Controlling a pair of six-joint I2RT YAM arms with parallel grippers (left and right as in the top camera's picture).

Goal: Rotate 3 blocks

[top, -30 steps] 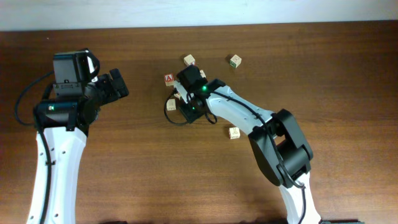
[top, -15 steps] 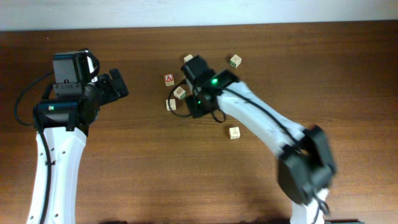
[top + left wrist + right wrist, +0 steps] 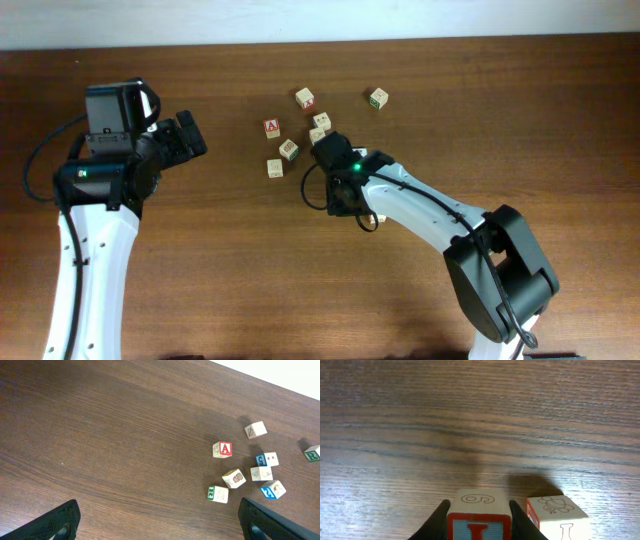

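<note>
My right gripper [image 3: 480, 506] is shut on a red-framed block [image 3: 480, 519] with a 6 outlined on its top face. A second pale block [image 3: 556, 516] with a red side stands just right of it, a narrow gap apart. In the overhead view the right gripper [image 3: 350, 203] is below the block cluster and hides the held block. Several more blocks lie loose, among them a red A block [image 3: 222, 449] and a blue-printed one [image 3: 272, 490]. My left gripper [image 3: 162, 527] [image 3: 190, 135] hangs open over bare wood, far left of the blocks.
Several other alphabet cubes are scattered at the table's back centre, such as one with green print [image 3: 378, 97] and another [image 3: 275, 168] at the cluster's left. The white wall edge [image 3: 320, 20] runs along the back.
The right gripper has shut on the red-framed block and swung from the cluster toward the front right, beside the lone block there. The left arm has not moved.
</note>
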